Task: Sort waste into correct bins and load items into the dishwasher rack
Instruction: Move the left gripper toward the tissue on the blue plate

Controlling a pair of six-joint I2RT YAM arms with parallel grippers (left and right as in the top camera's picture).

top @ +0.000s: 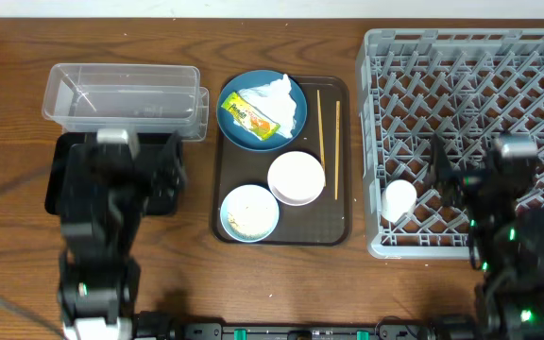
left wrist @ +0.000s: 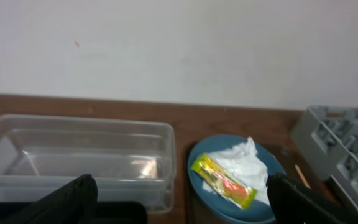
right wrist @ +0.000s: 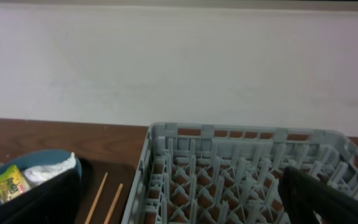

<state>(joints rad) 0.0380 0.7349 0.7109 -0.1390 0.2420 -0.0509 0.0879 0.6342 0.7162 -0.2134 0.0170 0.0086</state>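
Wide open, the left claw (left wrist: 179, 190) and right claw (right wrist: 179, 190) showed only finger stubs, cut off by the frame. Overhead, the left arm hid most of the black tray (top: 57, 184). Beyond, the tub (top: 121, 94) sat beside the plate (top: 239, 132), which held tissue (top: 286, 94) and wrapper (top: 253, 115). Scraps (top: 244, 224) speckled the blue bowl (top: 258, 198). The white bowl (top: 297, 178) and chopsticks (top: 320, 127) lay on the brown tray (top: 324, 222). A cup (top: 399, 199) stood in the rack (top: 470, 57).

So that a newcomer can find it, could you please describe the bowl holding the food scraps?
Find the dark brown serving tray between the clear tub and the grey rack. The bowl sits in its near left corner, beside a white bowl. It alone is pale blue, with tan scraps speckling its inside.
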